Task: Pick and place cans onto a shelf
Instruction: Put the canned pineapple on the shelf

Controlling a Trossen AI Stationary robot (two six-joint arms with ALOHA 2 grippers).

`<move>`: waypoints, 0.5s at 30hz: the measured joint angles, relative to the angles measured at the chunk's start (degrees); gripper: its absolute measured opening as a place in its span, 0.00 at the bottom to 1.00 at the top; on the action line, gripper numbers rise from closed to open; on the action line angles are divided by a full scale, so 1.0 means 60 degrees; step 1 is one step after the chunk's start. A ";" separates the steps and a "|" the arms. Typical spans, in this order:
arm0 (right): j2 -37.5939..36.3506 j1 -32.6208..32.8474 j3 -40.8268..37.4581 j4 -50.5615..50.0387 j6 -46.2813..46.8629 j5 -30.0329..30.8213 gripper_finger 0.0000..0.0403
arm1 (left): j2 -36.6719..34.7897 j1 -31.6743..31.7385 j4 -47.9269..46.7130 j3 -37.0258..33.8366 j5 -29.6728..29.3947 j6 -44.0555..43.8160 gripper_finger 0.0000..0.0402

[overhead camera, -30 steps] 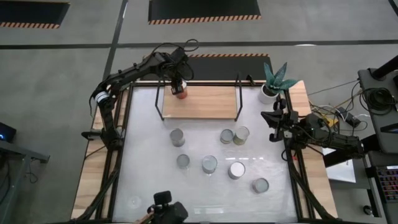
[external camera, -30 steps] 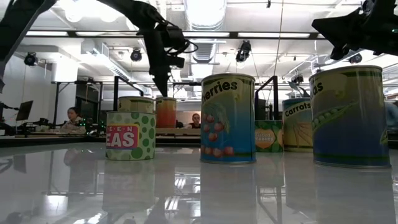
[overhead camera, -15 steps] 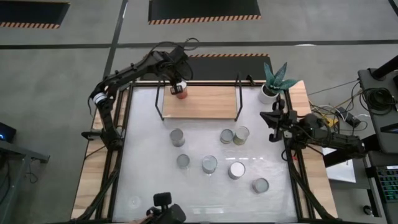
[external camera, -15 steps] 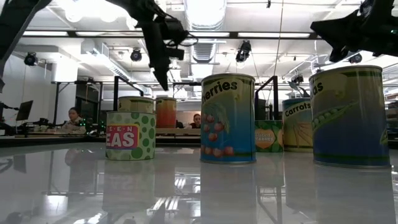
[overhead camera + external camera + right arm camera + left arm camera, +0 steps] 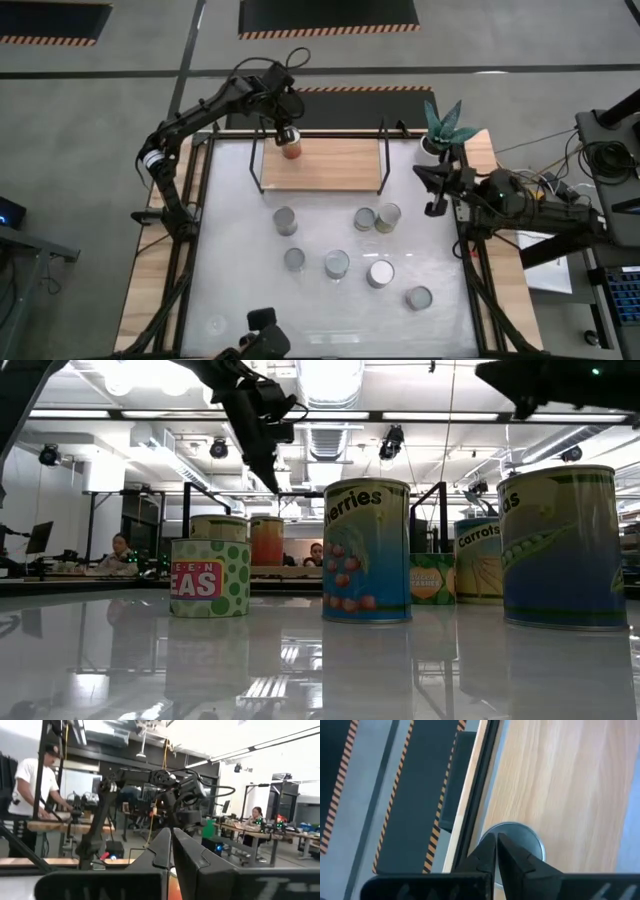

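An orange-red can (image 5: 292, 151) stands upright on the wooden shelf (image 5: 335, 168) near its far left corner. My left gripper (image 5: 287, 133) hangs shut just above that can's silvery lid (image 5: 516, 836); the low view shows a gap between the fingertips (image 5: 272, 482) and the can (image 5: 266, 541). Several more cans stand on the white table, among them one (image 5: 285, 221) nearest the shelf and a pair (image 5: 376, 217). My right gripper (image 5: 420, 174) is shut with nothing in it, raised at the table's right edge, its fingers (image 5: 171, 842) pointing toward the left arm.
A white plant pot (image 5: 431, 147) with a green plant stands at the far right corner, close to my right gripper. Black rod frames (image 5: 384, 150) rise at both ends of the shelf. Most of the shelf board to the can's right is bare. People work at benches beyond the table.
My left gripper has risen a little from the orange-red can, which stays upright on the shelf. My right gripper has gone up at the table's right edge and shifted slightly toward the table.
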 joint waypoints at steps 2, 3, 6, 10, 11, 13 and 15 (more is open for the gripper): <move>0.0546 -0.0006 0.0477 -0.0053 -0.0074 0.0007 0.02 | 0.0000 -0.0007 -0.0113 -0.0068 0.0001 -0.0004 0.00; 0.0848 -0.0030 0.0745 -0.0156 -0.0097 0.0005 0.02 | 0.0000 -0.0014 -0.0169 -0.0112 0.0003 -0.0004 0.00; 0.1794 -0.0182 0.1589 -0.0636 -0.0196 0.0009 0.02 | -0.0004 -0.0015 -0.0192 -0.0253 0.0003 0.0011 0.00; 0.3132 -0.0488 0.2717 -0.0847 -0.0259 0.0007 0.02 | 0.0000 -0.0010 -0.0151 -0.0426 -0.0007 0.0020 0.00; 0.3445 -0.0574 0.3024 -0.0906 -0.0256 0.0007 0.02 | 0.0000 0.0006 -0.0121 -0.0477 -0.0013 0.0049 0.00; 0.4090 -0.0748 0.3733 -0.1406 -0.0248 0.0007 0.02 | 0.0000 0.0054 -0.0081 -0.0600 -0.0032 0.0123 0.00; 0.4707 -0.0880 0.4407 -0.2288 -0.0259 0.0004 0.02 | 0.0000 0.0109 -0.0070 -0.0737 -0.0033 0.0108 0.00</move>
